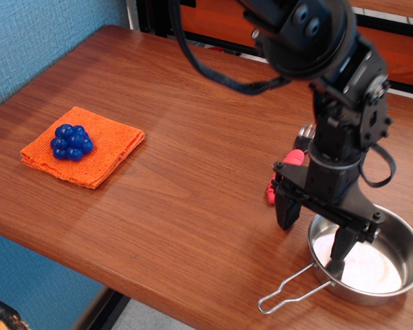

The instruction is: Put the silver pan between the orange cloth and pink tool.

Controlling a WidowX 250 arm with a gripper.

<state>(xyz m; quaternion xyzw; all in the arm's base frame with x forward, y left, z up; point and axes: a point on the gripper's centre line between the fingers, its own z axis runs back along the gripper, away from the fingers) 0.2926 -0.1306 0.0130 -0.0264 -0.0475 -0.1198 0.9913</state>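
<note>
The silver pan [382,265] sits at the front right of the table, its looped wire handle [289,292] pointing front-left. My gripper [313,237] is open and straddles the pan's near-left rim: one finger stands outside on the table, the other is inside the pan. The pink tool [289,165] lies just behind the gripper, partly hidden by the arm; much of its red handle and its metal tines show. The orange cloth [107,148] lies flat at the left of the table.
A blue bumpy ball cluster [71,141] rests on the orange cloth. The wooden table's front edge [158,292] runs close below the pan handle. A blue wall borders the left side.
</note>
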